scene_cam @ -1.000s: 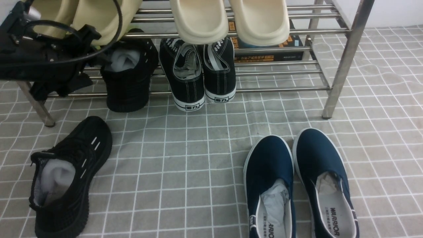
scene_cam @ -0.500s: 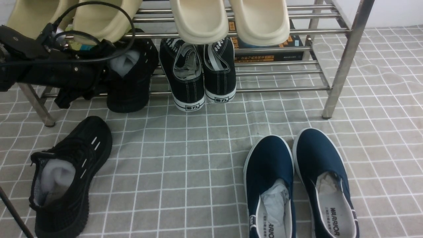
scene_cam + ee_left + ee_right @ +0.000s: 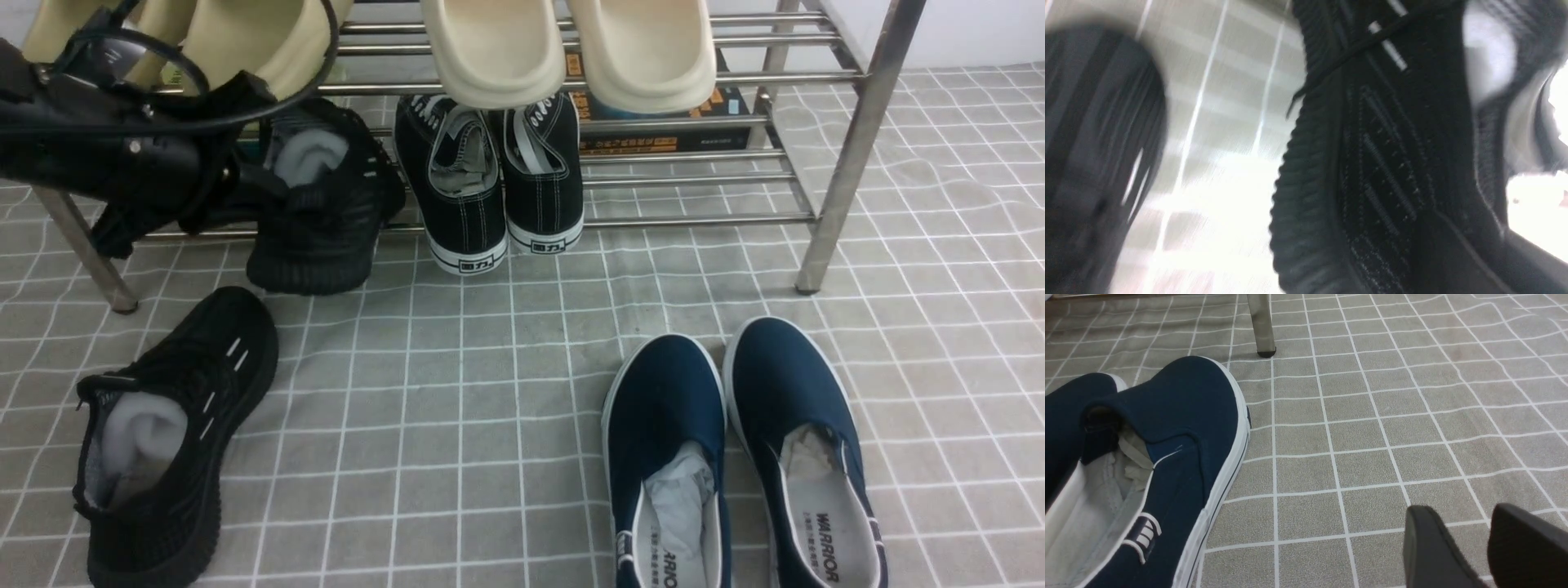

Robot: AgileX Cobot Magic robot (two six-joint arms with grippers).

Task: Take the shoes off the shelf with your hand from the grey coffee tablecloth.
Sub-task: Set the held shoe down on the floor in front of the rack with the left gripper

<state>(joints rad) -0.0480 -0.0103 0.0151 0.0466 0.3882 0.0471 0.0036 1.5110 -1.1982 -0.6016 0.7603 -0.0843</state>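
Turned and drew the shelved black knit sneaker point(image 3: 322, 253) slightly forward since the earlier frame, pinching its heel end in the left gripper point(image 3: 282, 194). Leaves its mate point(image 3: 237, 351) lying on the grey coffee tablecloth point(image 3: 457, 408), in front of the shelf point(image 3: 694, 220). Keeps the held sneaker at the lower tier, heel jutting past the front bar, beside the black canvas sneakers point(image 3: 490, 196). Farther right, holds the right gripper point(image 3: 1466, 539) with fingers parted, near the navy slip-ons point(image 3: 1188, 404).
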